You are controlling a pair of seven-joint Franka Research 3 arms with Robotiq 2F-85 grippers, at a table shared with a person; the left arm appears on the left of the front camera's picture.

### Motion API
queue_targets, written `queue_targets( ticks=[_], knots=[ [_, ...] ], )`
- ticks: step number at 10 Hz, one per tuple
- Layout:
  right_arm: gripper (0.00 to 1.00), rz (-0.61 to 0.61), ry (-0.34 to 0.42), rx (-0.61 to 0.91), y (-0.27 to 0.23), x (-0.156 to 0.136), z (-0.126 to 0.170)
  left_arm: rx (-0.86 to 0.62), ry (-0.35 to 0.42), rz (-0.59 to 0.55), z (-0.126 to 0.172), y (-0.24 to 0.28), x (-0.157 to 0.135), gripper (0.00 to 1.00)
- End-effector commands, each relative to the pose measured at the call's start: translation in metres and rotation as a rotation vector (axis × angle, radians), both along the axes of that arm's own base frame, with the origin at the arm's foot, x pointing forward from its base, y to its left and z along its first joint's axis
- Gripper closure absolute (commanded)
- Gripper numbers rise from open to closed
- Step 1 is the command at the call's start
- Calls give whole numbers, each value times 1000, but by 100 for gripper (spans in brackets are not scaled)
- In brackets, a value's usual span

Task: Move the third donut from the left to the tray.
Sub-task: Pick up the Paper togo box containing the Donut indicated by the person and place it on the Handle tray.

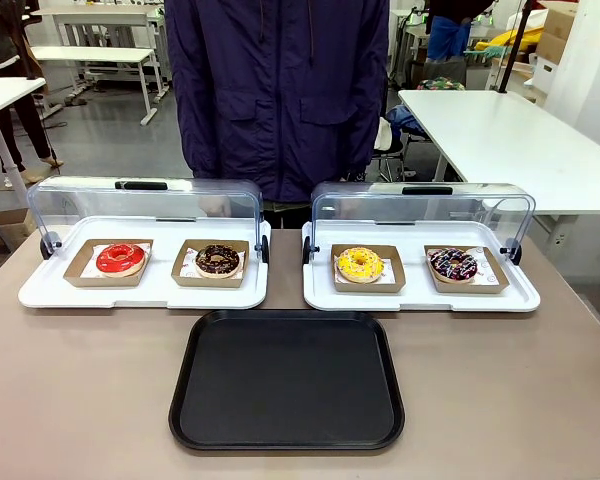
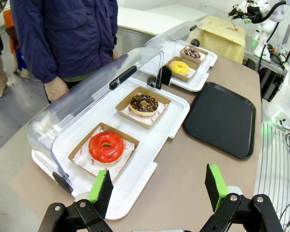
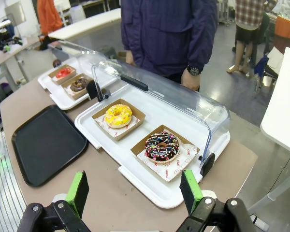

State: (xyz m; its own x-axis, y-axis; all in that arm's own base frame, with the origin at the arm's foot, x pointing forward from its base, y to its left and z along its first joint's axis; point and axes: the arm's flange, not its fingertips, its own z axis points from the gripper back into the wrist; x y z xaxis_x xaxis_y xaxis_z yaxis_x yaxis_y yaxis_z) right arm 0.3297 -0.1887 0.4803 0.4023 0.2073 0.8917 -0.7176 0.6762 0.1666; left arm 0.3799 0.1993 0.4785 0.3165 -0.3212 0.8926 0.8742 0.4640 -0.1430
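While the right gripper (image 3: pixel 134 189) and the left gripper (image 2: pixel 158 184) are hanging released and empty, the third donut (image 1: pixel 360 265) is sitting in its cardboard holder (image 1: pixel 341 283) on the white tray (image 1: pixel 416 299), at 1 o'clock from the black tray (image 1: pixel 286 380). Risk: the clear lid (image 1: pixel 420 207) is overhanging the donut's 12 o'clock side, so a deep reach may be clipping it; a skewed pinch may be crushing icing.

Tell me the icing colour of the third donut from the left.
The third donut has bright yellow icing; the right wrist view shows it best.
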Motion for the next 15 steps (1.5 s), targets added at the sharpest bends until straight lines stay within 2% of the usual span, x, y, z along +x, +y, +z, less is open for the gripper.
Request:
queue_targets(
  ticks=[1,15],
  knots=[
    [0,6,-34,7,-1,4,1,-6,-9,-10,2,1,1,0],
    [0,6,-34,7,-1,4,1,-6,-9,-10,2,1,1,0]
  ],
)
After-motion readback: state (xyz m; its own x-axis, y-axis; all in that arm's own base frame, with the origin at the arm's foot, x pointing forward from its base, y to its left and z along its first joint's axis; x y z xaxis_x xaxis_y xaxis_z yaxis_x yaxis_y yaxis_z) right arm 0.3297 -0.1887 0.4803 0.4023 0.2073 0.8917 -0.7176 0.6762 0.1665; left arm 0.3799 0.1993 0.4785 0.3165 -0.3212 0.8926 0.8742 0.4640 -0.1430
